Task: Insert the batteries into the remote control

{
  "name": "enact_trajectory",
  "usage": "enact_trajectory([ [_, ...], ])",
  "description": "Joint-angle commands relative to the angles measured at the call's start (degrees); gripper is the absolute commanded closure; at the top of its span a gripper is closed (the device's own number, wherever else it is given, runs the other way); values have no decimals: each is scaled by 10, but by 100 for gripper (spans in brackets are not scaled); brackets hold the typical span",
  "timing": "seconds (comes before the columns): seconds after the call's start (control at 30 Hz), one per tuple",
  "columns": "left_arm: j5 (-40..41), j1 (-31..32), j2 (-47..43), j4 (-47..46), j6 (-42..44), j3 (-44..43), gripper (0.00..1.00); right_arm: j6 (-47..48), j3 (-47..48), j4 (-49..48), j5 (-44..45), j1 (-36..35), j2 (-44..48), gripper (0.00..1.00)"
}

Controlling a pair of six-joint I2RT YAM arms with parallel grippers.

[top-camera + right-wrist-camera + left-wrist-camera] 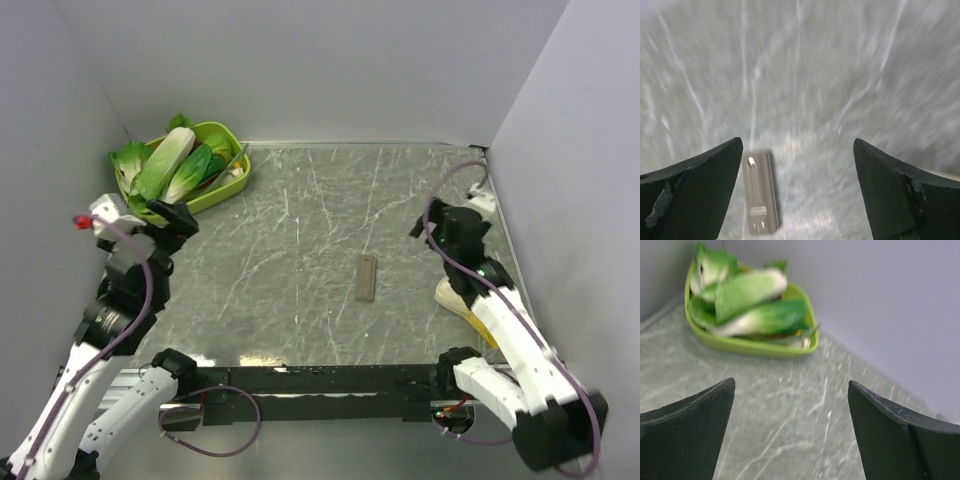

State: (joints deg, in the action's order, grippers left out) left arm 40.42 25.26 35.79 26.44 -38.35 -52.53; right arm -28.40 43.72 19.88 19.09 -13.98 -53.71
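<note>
The left arm rises from its base at the near left, folds at the elbow and leans toward the far-left corner. The left pincer at its tip gapes, dark fingers spread wide. The right arm climbs along the right side, white forearm slanting away from its base. The right pincer stands equally wide, angled downward.

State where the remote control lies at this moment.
In the top view the remote control lies flat on the table, right of centre, nearer the right claw than the green tray.
</note>
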Motion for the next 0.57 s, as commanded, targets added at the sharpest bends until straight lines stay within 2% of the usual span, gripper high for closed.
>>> enact_trajectory([
  [0.0,56,-2,-39,-85,89,-34,3,84,50,15,127,3,124,0],
  [0.2,59,-2,-58,-149,155,-51,3,167,40,-61,126,2,256,0],
  [0.53,45,-3,-63,-184,161,-32,3,225,46,-82,126,3,311,0],
])
